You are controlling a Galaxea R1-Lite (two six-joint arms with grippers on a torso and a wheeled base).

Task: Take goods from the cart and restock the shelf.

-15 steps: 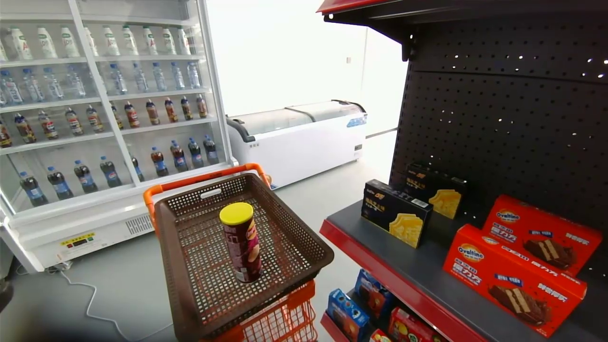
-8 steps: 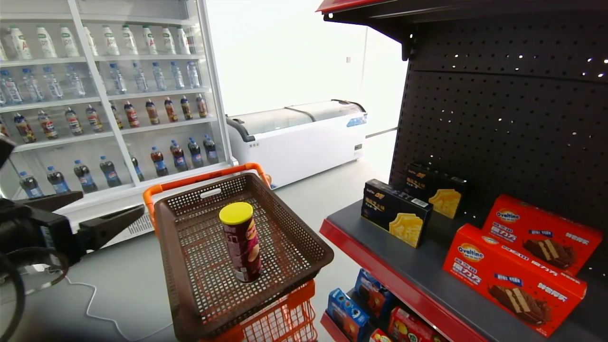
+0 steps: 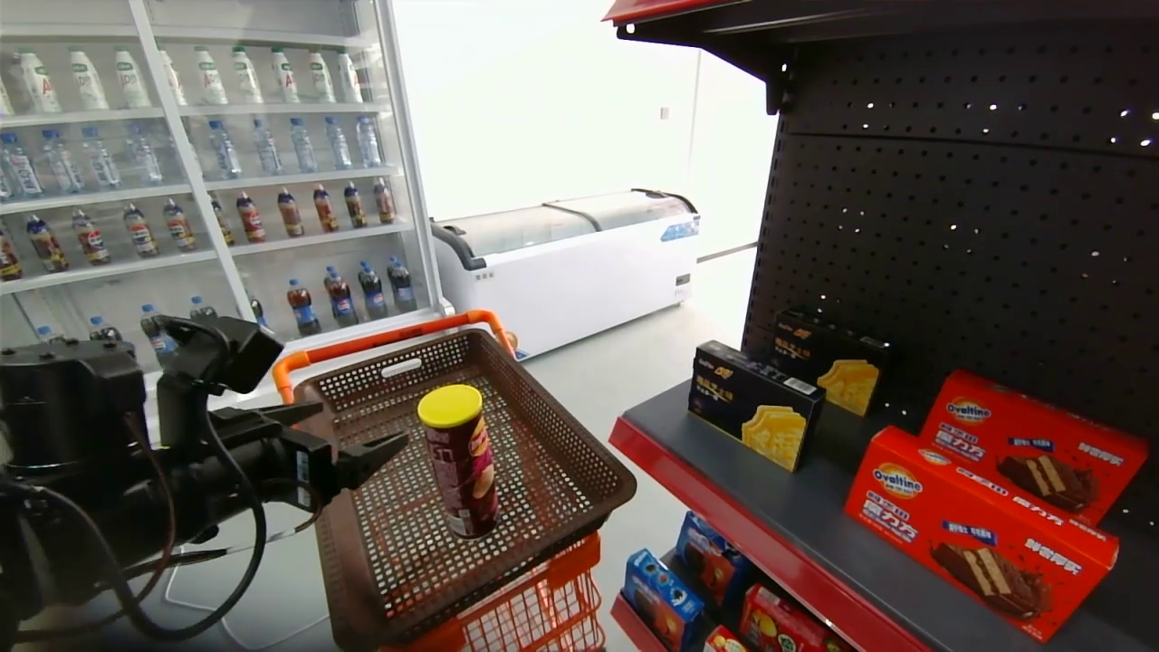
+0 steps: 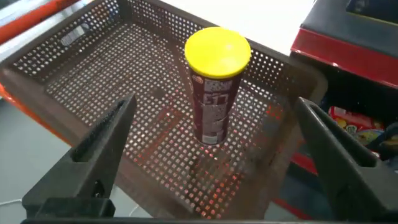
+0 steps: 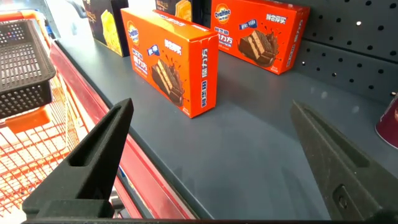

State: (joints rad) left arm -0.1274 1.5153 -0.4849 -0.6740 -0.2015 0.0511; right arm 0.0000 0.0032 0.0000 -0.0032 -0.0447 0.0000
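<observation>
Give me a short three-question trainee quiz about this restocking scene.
1. True or false: the chip can stands upright in the brown basket.
2. The left tool is: A) open, short of the can; B) shut on the can; C) holding a bottle.
3. How many black boxes stand on the grey shelf?
Key: 1 true; 2 A; 3 two.

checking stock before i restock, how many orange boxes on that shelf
2. One orange box stands near the shelf's front edge; the other stands just behind it, by the pegboard. More may be hidden past the view's right edge.
</observation>
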